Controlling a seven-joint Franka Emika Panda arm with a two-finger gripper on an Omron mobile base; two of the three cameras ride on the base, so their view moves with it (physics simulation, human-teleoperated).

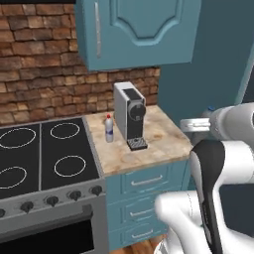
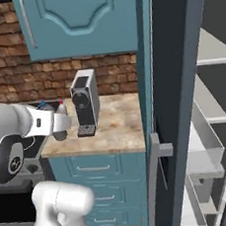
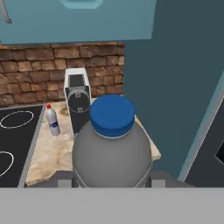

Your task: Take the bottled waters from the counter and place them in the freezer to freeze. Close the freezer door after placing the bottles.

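Blue label, unreadable, on red-capped bottle beside coffee machine

A small clear-white bottle with a red cap and blue label stands upright on the beige marbled worktop, near its left edge and towards the back. The second bottle, translucent grey with a blue cap, is held upright off the worktop, beyond its right front corner. The slate-blue freezer door stands open, and the freezer shows grey inner shelves.
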